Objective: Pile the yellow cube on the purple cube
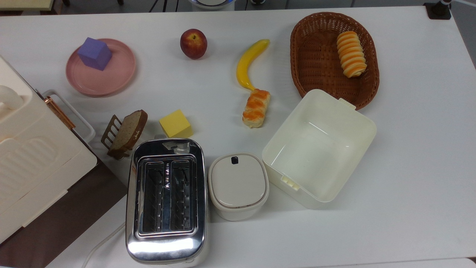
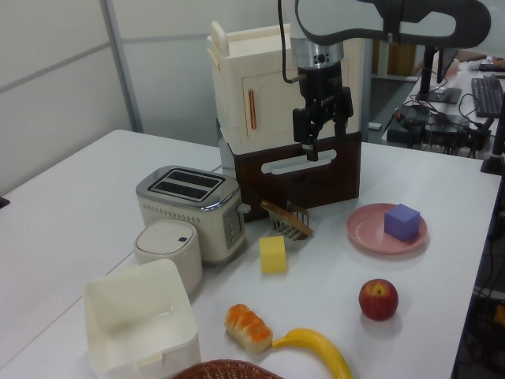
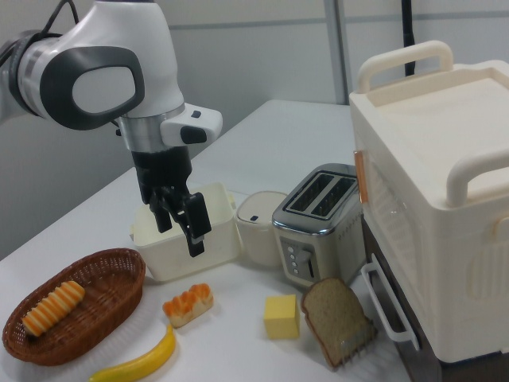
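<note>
The yellow cube (image 1: 176, 124) (image 2: 273, 254) (image 3: 281, 316) rests on the white table, just beyond the toaster and beside the bread rack. The purple cube (image 1: 95, 53) (image 2: 402, 221) sits on a round pink plate (image 1: 111, 80) (image 2: 367, 233) at the top view's upper left. My gripper (image 2: 319, 146) (image 3: 181, 235) hangs in the air well above the table, pointing down, open and with nothing between its fingers. It is apart from both cubes.
A chrome toaster (image 1: 166, 201), a bread slice in a rack (image 1: 128, 132), a lidded pot (image 1: 238, 184) and an open cream box (image 1: 319, 149) crowd the yellow cube's side. An apple (image 1: 193, 43), banana (image 1: 250, 63), bun (image 1: 256, 107), wicker basket (image 1: 297, 48) and a large cream cabinet (image 1: 29, 149) also stand here.
</note>
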{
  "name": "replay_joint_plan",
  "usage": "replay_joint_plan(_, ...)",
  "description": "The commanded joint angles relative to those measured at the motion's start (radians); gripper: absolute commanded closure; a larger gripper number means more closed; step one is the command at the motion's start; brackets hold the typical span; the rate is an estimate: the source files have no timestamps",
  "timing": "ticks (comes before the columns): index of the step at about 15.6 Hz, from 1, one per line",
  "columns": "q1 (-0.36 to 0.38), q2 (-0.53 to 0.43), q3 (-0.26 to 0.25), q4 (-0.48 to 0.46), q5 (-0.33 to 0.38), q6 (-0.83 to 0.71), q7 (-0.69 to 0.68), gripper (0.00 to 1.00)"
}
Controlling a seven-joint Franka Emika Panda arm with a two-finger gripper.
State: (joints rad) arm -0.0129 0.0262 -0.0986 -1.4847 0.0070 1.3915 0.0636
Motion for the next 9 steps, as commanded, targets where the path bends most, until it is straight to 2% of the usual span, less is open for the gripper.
replay_joint_plan(1, -0.004, -0.073, 0.017, -0.05, -0.022, 0.091, -0.06, 0.0)
replay_joint_plan(3, -0.01, -0.077, 0.013, -0.052, 0.039, 0.077, -0.061, 0.0)
replay_joint_plan(9, -0.036, -0.063, 0.016, -0.066, 0.102, 0.076, 0.021, 0.0)
